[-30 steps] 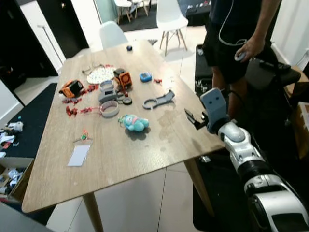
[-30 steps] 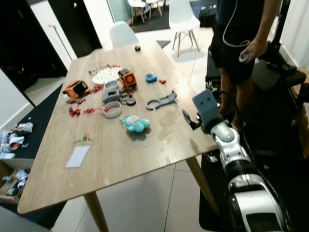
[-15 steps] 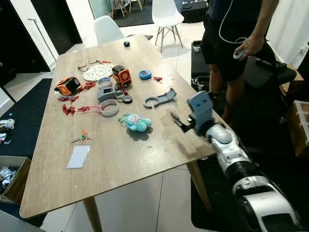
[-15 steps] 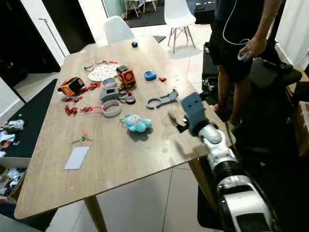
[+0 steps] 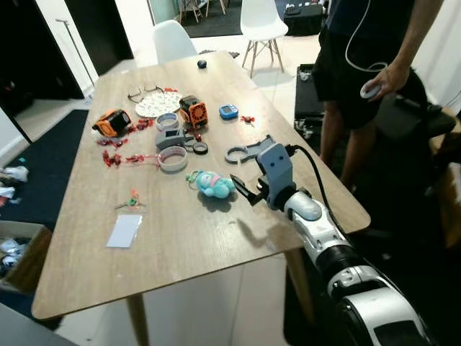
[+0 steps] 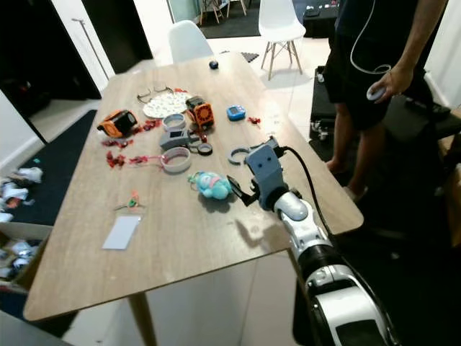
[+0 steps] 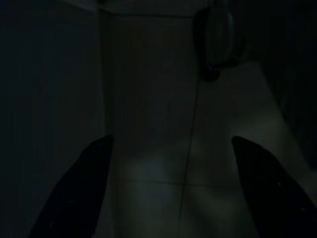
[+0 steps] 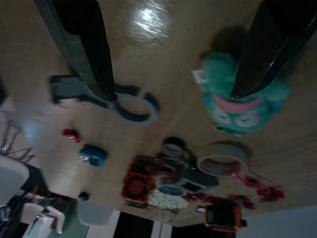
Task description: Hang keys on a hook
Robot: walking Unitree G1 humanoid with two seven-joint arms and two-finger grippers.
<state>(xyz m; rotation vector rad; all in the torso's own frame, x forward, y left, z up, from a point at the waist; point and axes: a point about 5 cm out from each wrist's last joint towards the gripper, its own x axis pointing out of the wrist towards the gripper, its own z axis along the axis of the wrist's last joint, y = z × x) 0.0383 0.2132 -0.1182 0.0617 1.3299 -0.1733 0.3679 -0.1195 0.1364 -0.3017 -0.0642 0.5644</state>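
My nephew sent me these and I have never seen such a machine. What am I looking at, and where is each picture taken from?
This is a walking humanoid robot with two silver arms, each ending in a hand of two long black fingers. The two wide pictures come from cameras in its head, looking down at a wooden table. Its right hand reaches over the table, fingers open and holding nothing, beside a teal plush toy. Also lying there: a grey hook-shaped holder, an orange device, a roll of tape and a white card. A person stands beyond the table. The blurry close-up looks along the right hand's fingers. The dark picture is from the left wrist, with its left hand open.
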